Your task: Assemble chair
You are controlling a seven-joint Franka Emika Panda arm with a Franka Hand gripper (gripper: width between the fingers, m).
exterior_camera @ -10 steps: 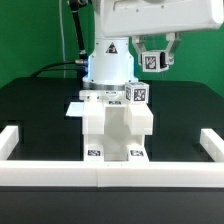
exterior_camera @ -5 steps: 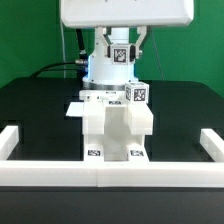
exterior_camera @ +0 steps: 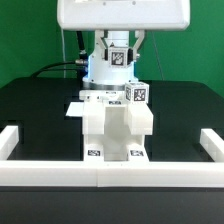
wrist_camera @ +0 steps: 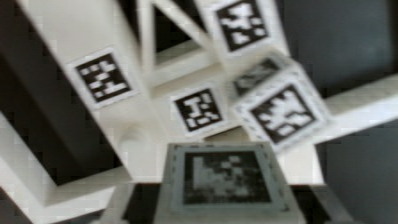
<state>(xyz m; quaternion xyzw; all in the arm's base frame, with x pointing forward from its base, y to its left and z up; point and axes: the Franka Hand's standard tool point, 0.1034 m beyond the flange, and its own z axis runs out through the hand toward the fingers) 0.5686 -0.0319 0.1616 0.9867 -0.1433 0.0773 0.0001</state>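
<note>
Exterior view, left to right. White rail (exterior_camera: 22, 140) borders the black worktop (exterior_camera: 40, 110) at its left edge, turns along the near edge and rises again at the right edge.

Marker board (exterior_camera: 76, 108) lies flat on the worktop, just behind and to the exterior view's left of the chair; only a strip of it shows.

Chair (exterior_camera: 118, 128) sits at the middle of the near edge, its front face touching the near rail. Chunky white blocks, stepped profile. Two tags on the low front face, tags on several faces of a small tilted block at the top, toward the exterior view's right. Small tags also along the upper rear surface.

Arm's white base (exterior_camera: 104, 66) stands behind the chair, toward the far edge. Gripper (exterior_camera: 122, 52) hangs above the rear of the chair, well clear of the top block. Jaws are closed on a small white tagged piece (exterior_camera: 121, 55), tag facing the camera. A large white housing fills the top of the frame over it.

Wrist view: tagged piece (wrist_camera: 222, 178) in the foreground, blurred. Beyond it, white chair parts (wrist_camera: 125, 120) with several tags at mixed angles; which part is which cannot be told.
</note>
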